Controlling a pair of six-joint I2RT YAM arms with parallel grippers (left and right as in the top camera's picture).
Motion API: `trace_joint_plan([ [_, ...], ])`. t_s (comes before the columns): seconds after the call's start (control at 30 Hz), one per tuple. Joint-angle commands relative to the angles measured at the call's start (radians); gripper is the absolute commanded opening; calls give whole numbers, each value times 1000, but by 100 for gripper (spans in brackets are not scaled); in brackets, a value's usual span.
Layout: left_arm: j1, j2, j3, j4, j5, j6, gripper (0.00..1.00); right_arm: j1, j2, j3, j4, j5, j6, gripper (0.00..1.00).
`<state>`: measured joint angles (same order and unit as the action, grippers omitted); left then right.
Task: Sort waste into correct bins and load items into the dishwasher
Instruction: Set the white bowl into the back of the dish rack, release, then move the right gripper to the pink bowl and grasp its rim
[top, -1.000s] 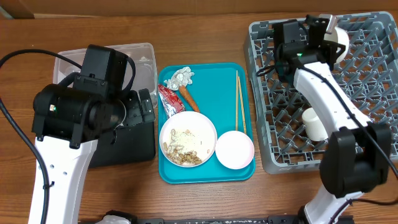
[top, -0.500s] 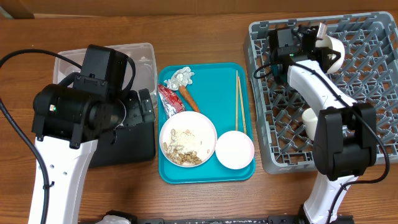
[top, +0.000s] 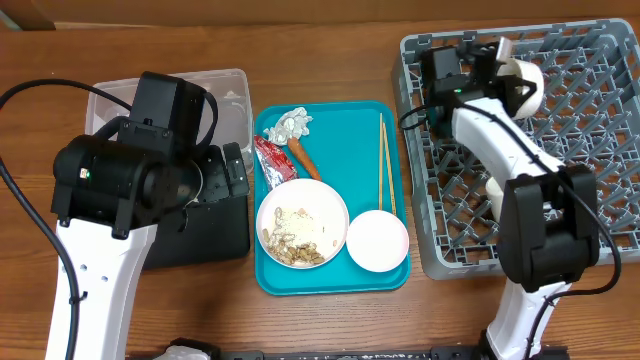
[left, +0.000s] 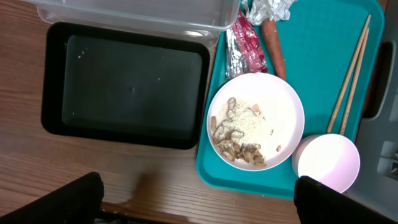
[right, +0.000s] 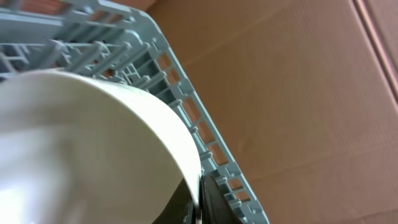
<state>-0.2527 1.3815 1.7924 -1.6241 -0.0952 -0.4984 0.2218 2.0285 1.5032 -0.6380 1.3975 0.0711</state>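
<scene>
right claw (top: 503, 68) closed on the rim of the white bowl (top: 524, 84), which stands on edge over the far left part of the grey dish rack (top: 600, 130). left claw (left: 199, 190) spread wide and empty, above the worktop (top: 330, 60) by the black tray (left: 124, 81) and clear tub (left: 130, 12). on the teal tray (top: 345, 130): white plate (top: 335, 205) with beige scraps (top: 295, 245), pink bowl (top: 377, 241), chopsticks (top: 386, 160), wrapper (top: 291, 125), red packet (top: 268, 160), carrot piece (top: 304, 160)
</scene>
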Motion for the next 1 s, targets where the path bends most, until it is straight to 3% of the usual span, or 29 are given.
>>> trace_joint_plan([
  [0.0, 6, 4, 9, 2, -16, 4, 100, 42, 7, 1, 5, -11, 3, 4],
  [0.03, 6, 4, 9, 2, -16, 4, 100, 50, 7, 2, 0, -10, 3, 6],
  [0.07, 6, 4, 9, 2, -16, 4, 100, 56, 7, 2, -6, -10, 3, 17],
  [0.13, 6, 4, 9, 2, -16, 4, 100, 74, 6, 2, -61, -1, 3, 69],
  [0.17, 6, 4, 9, 2, -16, 4, 100, 85, 4, 2, -87, 6, 3, 75],
  [0.43, 6, 4, 8, 2, -16, 4, 100, 215, -98, 2, -108, -73, 7, 95],
  [0.63, 6, 4, 9, 2, -16, 4, 100, 310, -227, 3, -128, -150, 16, 96],
  [0.7, 6, 4, 9, 2, -16, 4, 100, 348, -288, 3, -175, -190, 78, 97],
  [0.83, 6, 4, 8, 2, -16, 4, 100, 412, -420, 3, -295, -446, 185, 94],
  [0.97, 5, 4, 9, 2, -16, 4, 100, 426, -518, 3, -399, -848, 245, 86],
])
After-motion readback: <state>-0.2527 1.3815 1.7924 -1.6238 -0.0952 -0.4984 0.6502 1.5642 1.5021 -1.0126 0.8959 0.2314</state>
